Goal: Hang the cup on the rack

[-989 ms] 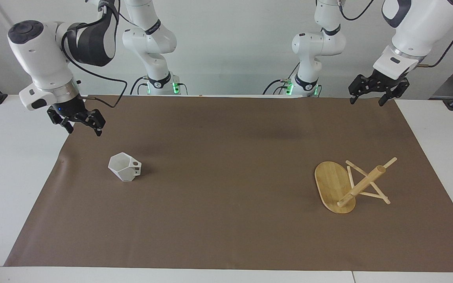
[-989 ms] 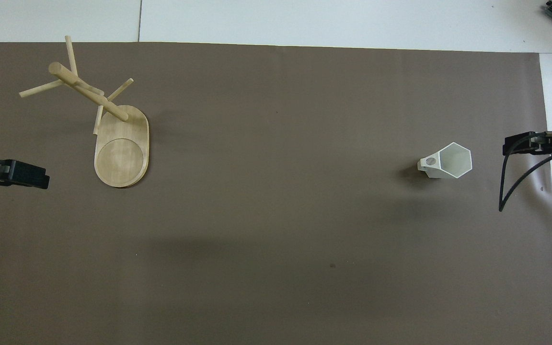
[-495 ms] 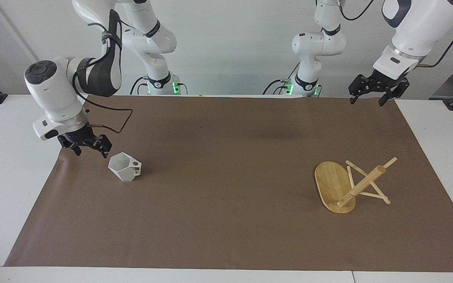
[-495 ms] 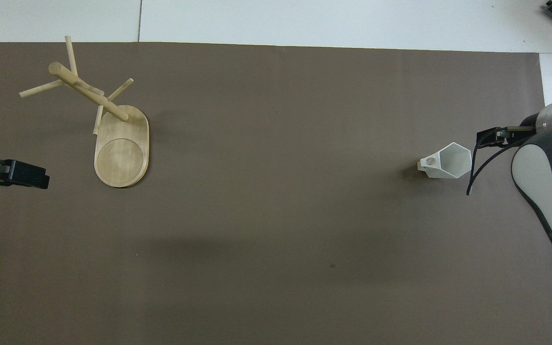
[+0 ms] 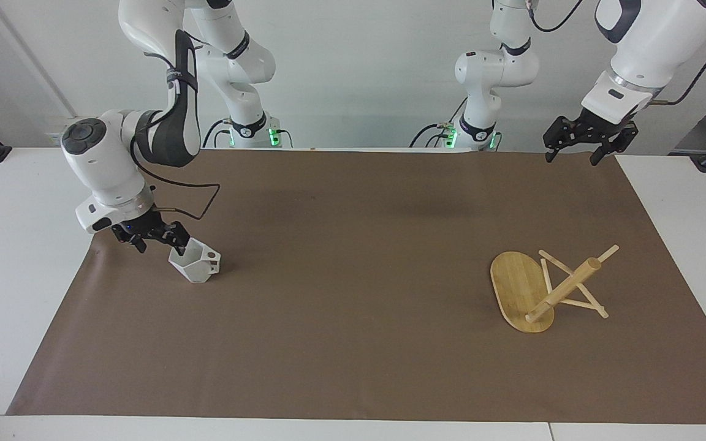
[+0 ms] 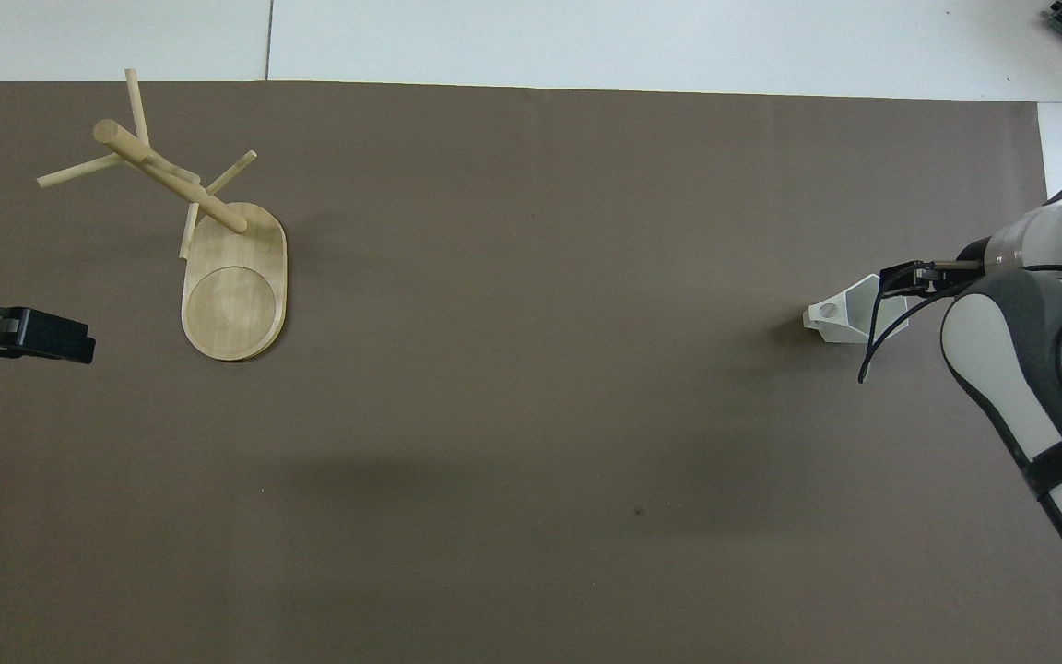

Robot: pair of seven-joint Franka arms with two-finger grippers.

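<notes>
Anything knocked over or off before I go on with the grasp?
Nothing stands out. The cup sits upright on the mat, the rack stands on its flat base with bare pegs, the right tool is open at the cup's rim, and the left tool waits open.

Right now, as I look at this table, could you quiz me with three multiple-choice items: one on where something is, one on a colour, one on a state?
1. Where is the right end effector?
A. at the cup's rim
B. over the rack
C. resting on the bare table

2. What colour is the cup?
A. red
B. white
C. black

3. How does the rack stand?
A. upright, with nothing hung on its pegs
B. upright, with a cup hanging on it
C. lying in pieces

Answers:
1 A, its open fingers reach the rim at the right arm's end of the table.
2 B, matte white on the brown mat.
3 A, the pegs are empty and the left end effector waits, open.
</notes>
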